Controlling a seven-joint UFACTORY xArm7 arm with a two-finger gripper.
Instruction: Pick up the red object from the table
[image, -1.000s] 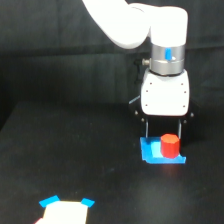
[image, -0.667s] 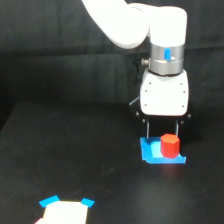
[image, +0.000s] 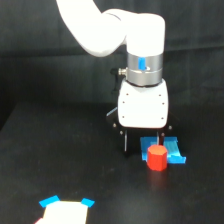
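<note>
The red object (image: 156, 157), a short red-orange cylinder, stands upright on the black table (image: 55, 160), on the front left edge of a flat blue piece (image: 172, 151). My gripper (image: 144, 142) hangs directly over and just behind it, low to the table. It is open, with one dark finger (image: 125, 142) well to the exterior view's left of the cylinder and the other close above its right side. The fingers are not closed on the cylinder, and I cannot tell whether they touch it.
A white card with blue corners (image: 62, 210) lies at the bottom left of the exterior view. A black curtain hangs behind the table. The white arm reaches down from the upper left.
The arm has shifted toward the exterior view's left and come lower. The red object now stands further left and nearer the front, at the blue piece's edge.
</note>
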